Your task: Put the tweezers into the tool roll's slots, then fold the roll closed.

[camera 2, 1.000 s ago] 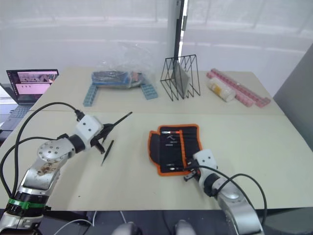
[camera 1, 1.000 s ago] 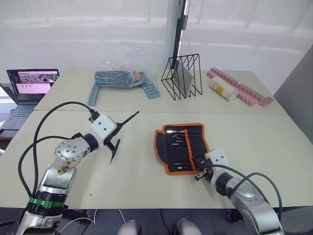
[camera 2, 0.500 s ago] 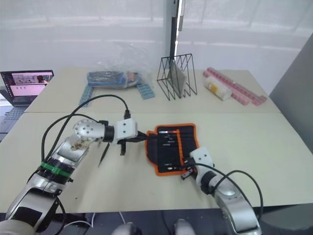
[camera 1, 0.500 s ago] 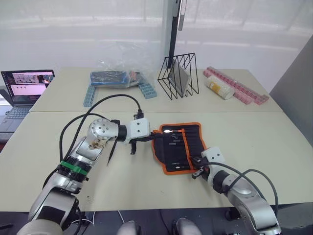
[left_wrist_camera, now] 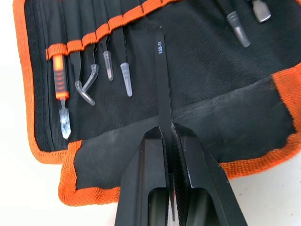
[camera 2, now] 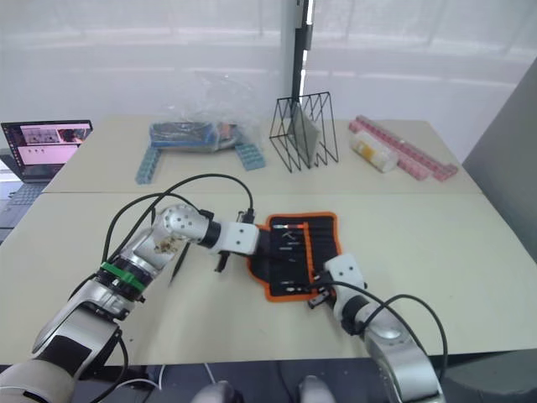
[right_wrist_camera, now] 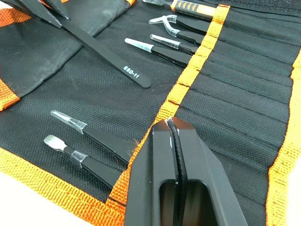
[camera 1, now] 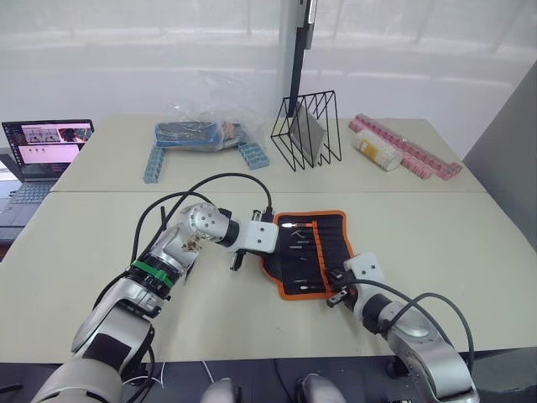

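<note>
I'm slotting: left gripper (left_wrist_camera: 169, 136) pinches a slim black tweezer (left_wrist_camera: 162, 84) over the orange-trimmed black roll (camera 1: 331, 231); next, nudge toward three o'clock into a pocket. Right gripper (right_wrist_camera: 173, 129) closed, empty.

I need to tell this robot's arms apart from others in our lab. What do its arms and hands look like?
Both arms are silver-grey metal with rounded joints and looping black cables. Each wrist carries a white boxy block. The left arm has a green band and brownish stains near one joint. The left hand and right hand each have two black fingers, the left one's inner faces finely ribbed.
</note>
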You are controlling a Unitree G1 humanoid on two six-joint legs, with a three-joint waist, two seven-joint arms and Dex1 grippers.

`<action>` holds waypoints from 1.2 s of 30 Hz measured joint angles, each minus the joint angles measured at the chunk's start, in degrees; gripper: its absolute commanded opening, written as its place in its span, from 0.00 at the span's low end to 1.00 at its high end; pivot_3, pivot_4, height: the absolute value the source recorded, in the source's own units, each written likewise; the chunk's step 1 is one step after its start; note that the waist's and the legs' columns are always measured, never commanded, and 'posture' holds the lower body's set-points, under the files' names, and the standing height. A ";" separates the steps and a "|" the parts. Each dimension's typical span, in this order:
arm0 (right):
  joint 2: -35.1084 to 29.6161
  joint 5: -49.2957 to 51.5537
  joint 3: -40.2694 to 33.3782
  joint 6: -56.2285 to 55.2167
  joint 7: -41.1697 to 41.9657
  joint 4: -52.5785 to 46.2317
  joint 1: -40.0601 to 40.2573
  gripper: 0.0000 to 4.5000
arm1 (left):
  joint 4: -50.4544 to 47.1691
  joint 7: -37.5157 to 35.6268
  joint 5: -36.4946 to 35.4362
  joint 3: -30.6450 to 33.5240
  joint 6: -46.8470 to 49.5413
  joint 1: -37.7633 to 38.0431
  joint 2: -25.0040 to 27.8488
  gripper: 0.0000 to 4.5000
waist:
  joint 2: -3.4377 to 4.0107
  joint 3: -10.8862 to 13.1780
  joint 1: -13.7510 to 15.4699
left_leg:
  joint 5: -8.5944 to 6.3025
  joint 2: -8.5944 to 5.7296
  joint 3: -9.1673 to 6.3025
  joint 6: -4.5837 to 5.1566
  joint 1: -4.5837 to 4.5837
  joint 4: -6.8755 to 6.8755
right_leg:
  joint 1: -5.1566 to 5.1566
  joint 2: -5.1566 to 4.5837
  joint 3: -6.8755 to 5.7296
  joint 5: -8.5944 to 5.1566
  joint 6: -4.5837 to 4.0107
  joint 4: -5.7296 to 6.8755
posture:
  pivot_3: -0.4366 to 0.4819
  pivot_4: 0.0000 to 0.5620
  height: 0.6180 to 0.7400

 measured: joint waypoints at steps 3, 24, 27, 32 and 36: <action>0.16 0.01 0.13 0.08 -0.05 -0.59 0.56 0.00 | 0.16 1.35 2.20 -0.06 -0.07 -0.72 -0.37 0.00 | 0.00 0.00 -0.04 | -0.01 0.01 0.01 0.02 0.03 0.00 | 0.01 0.03 0.05 0.00 0.00 0.01 | 0.48 0.27 0.87; 0.37 0.00 -0.09 -0.16 -0.78 -1.51 2.48 0.00 | 1.63 5.66 10.71 -2.92 -0.59 -1.89 -5.87 0.00 | -0.01 -0.01 0.46 | -0.01 -0.01 0.01 0.02 0.05 0.10 | 0.07 0.04 0.07 0.01 0.02 0.05 | 0.48 0.27 0.87; 0.52 0.00 -0.04 -0.16 -1.02 -1.99 3.14 0.00 | 1.69 5.64 10.93 -3.28 -0.65 -2.04 -6.41 0.00 | -0.01 -0.01 0.46 | -0.01 0.00 0.01 0.02 0.05 0.10 | 0.07 0.04 0.07 0.01 0.02 0.05 | 0.48 0.27 0.87; 0.81 -0.02 -0.04 -0.19 -1.31 -2.37 3.65 0.00 | 3.58 5.81 11.43 -3.97 -2.18 -3.04 -8.53 0.00 | -0.01 -0.01 0.52 | -0.01 -0.01 0.00 0.02 0.04 0.15 | 0.09 0.03 0.08 0.01 0.03 0.06 | 0.48 0.27 0.87; 0.82 -0.03 -0.01 -0.19 -1.31 -2.36 3.59 0.00 | 5.86 6.11 11.89 -4.40 -2.66 -4.17 -10.42 0.00 | -0.01 -0.01 0.51 | -0.01 -0.01 0.00 0.03 0.04 0.16 | 0.09 0.05 0.08 0.01 0.03 0.06 | 0.48 0.27 0.87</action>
